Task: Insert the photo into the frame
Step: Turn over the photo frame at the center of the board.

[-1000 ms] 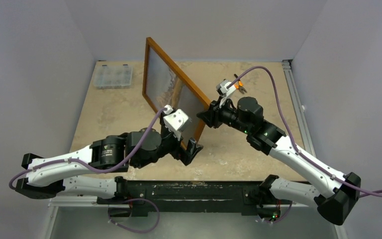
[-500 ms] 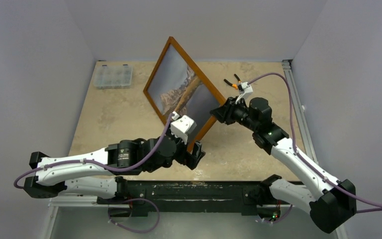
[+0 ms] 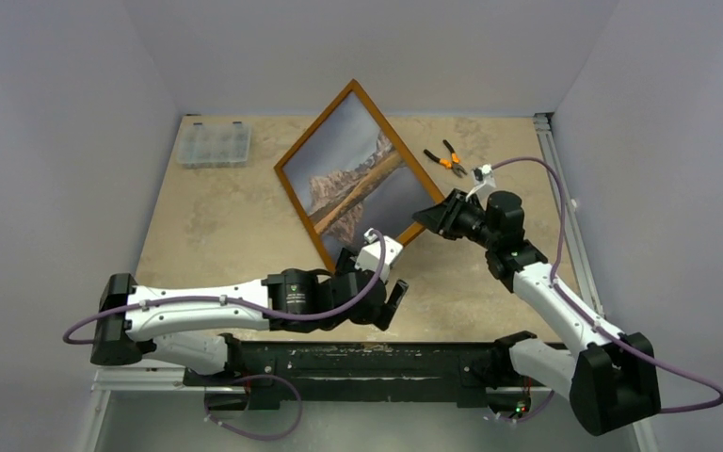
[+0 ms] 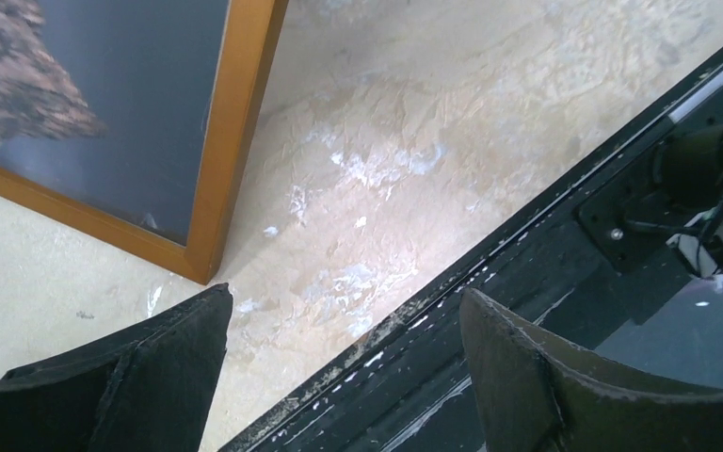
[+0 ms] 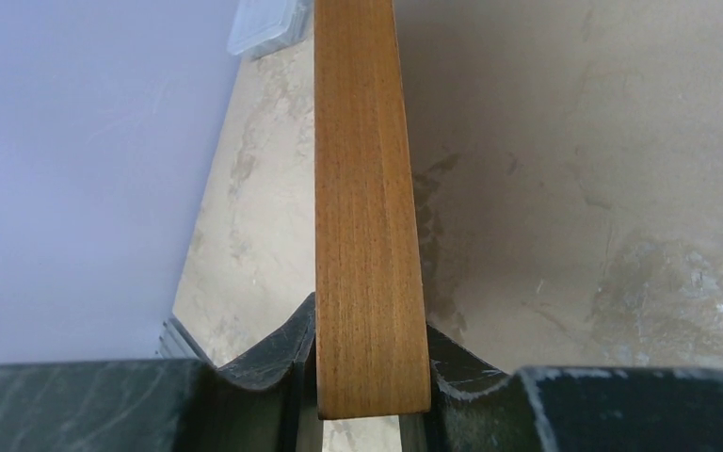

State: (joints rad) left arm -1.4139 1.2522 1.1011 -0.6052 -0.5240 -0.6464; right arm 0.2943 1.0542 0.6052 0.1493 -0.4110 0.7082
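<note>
TILTED INTO VIEW: At the centre of the overhead view, the wooden frame (image 4: 240, 113) leans back with its face turned up toward the camera. A second ago it stood almost on edge and showed mostly a pale glare. The photo (image 3: 358, 169), a mountain doubled in a lake, now reads clearly inside the moulding and fills it from side to side.

The right gripper (image 5: 369, 372) has its jaws pinched narrowly on the frame's right-hand corner, and the wood stands straight up between the two pads in the wrist view. The left gripper (image 4: 344, 311) has dropped back toward the bottom of the overhead view. Its jaws are spread wide with nothing between them, and it sits just beside the frame's lowest corner without touching it.

Whether that corner rests on the table (image 3: 207, 235) or hangs barely above it is hard to tell from these angles. The orange-handled pliers (image 3: 444, 158) lie to the upper right and the clear parts box (image 3: 213, 143) sits at the upper left, both well apart from the action.

With the print apparently seated, the job looks nearly done. What seems to remain is laying the frame flat and letting go.
</note>
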